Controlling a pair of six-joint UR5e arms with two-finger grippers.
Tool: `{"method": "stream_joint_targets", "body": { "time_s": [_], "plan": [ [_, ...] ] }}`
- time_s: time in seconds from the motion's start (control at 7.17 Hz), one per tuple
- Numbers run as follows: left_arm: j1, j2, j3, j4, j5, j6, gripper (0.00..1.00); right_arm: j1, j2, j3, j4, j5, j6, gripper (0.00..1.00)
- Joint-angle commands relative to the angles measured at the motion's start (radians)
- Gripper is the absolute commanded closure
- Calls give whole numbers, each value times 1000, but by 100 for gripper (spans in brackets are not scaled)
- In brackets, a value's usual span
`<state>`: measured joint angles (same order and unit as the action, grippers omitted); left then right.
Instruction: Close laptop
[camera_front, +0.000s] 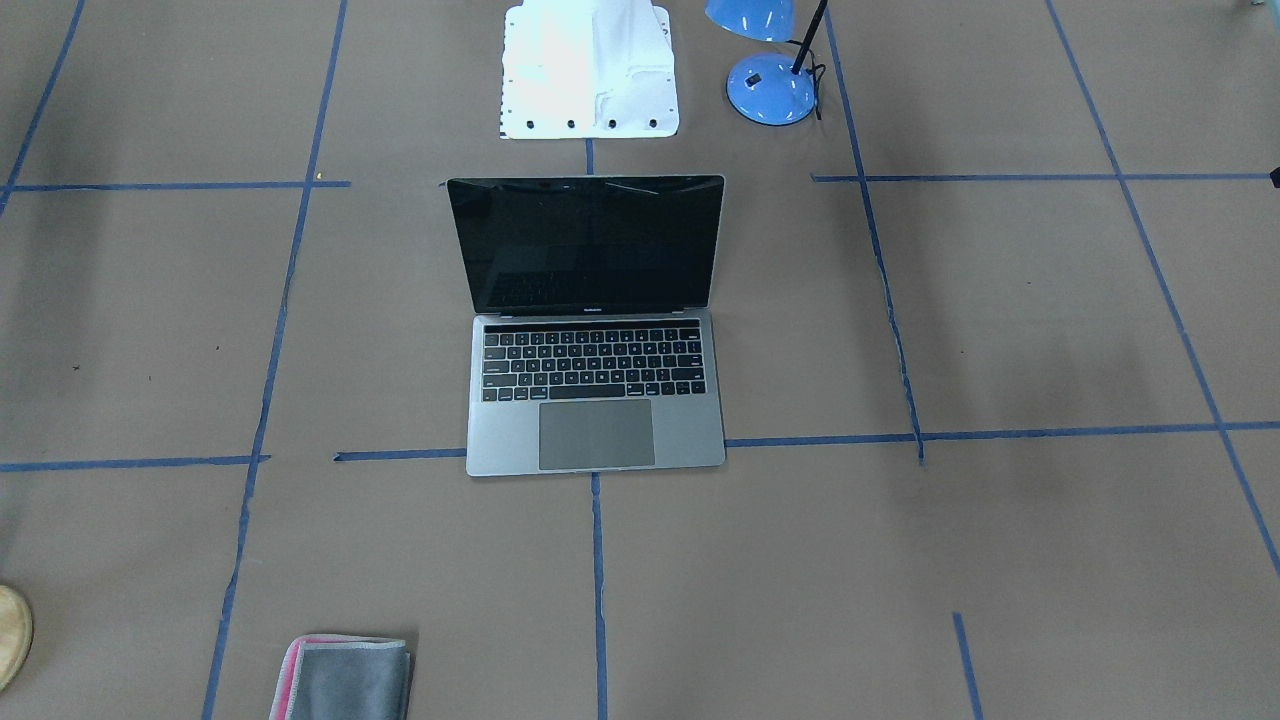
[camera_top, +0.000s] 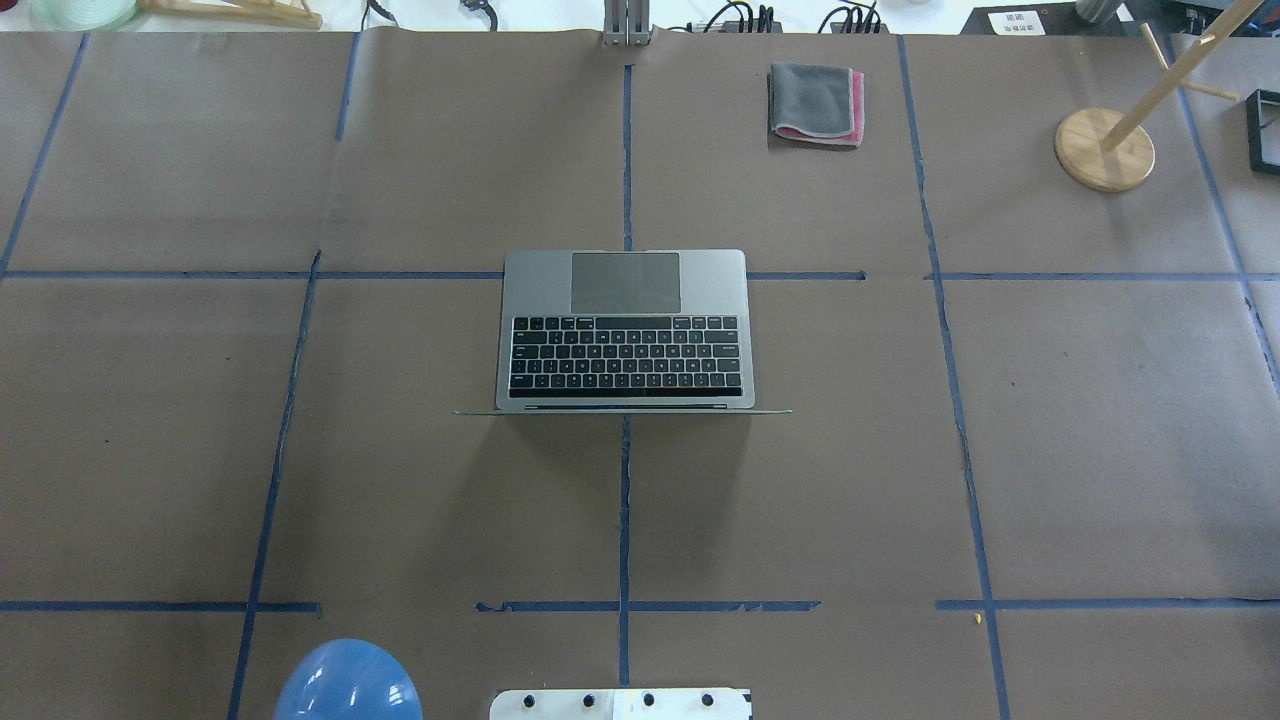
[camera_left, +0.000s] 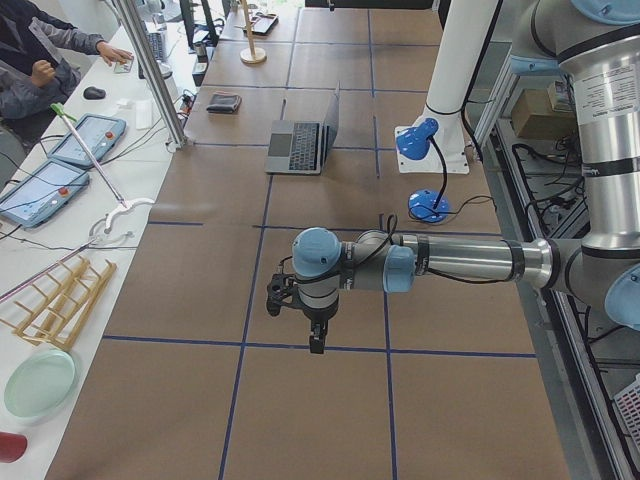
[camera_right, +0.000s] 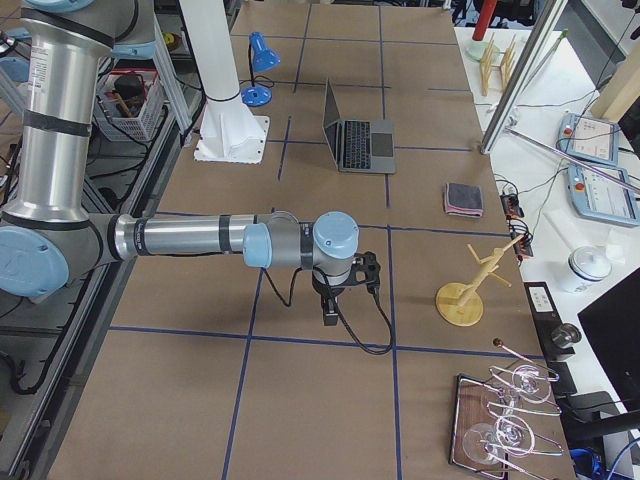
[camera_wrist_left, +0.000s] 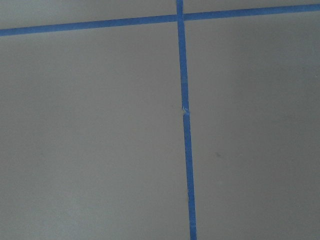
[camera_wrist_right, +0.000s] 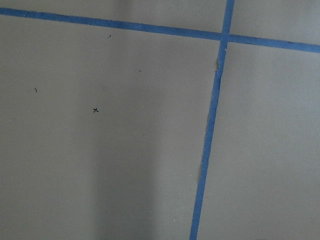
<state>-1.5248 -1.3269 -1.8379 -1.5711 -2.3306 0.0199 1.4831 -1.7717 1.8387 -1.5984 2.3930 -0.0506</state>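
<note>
The laptop (camera_front: 595, 390) stands open at the middle of the counter (camera_front: 1000, 330), lid upright with its back to the robot-side edge, so I judge the closing not yet begun. My left gripper (camera_left: 316, 345) hangs toward the counter's left end and my right gripper (camera_right: 328, 318) toward its right end, both well apart from the laptop; I cannot tell whether either is released or clenched. Next, one arm must reach the lid's top edge and press it down onto the keys.

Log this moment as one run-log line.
laptop: open, lid raised | left gripper: above bare table, apart from laptop, state unclear | right gripper: likewise | closing: not yet begun
</note>
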Motion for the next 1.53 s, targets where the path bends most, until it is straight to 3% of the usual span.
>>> {"method": "stream_joint_targets", "body": {
  "time_s": [0.0, 0.28, 0.42, 0.7, 0.84, 0.98, 1.26, 1.4],
  "plan": [
    [6, 1, 6, 0, 1, 2, 1, -3, 0, 1, 1, 0, 0, 0],
    [35, -3, -3, -1, 2, 0, 1, -41, 2, 13, 14, 0, 2, 0],
    [70, -38, -14, -1, 1, -9, 1, -68, 2, 14, 91, 0, 6, 0],
    [72, -211, 3, -15, -1, -9, 1, -95, 3, 37, 155, 6, 55, 0],
    [80, -212, -10, -24, -3, -12, 1, -122, 2, 54, 213, 49, 145, 0],
    [103, -212, -11, -26, -45, -11, 1, -179, 2, 57, 323, 87, 278, 0],
    [139, -210, -21, -61, -125, -85, 1, -347, -5, 54, 691, 78, 702, 0],
    [213, -189, -40, -176, -124, -233, 1, -447, -8, 54, 841, 28, 873, 0]
  ]
}}
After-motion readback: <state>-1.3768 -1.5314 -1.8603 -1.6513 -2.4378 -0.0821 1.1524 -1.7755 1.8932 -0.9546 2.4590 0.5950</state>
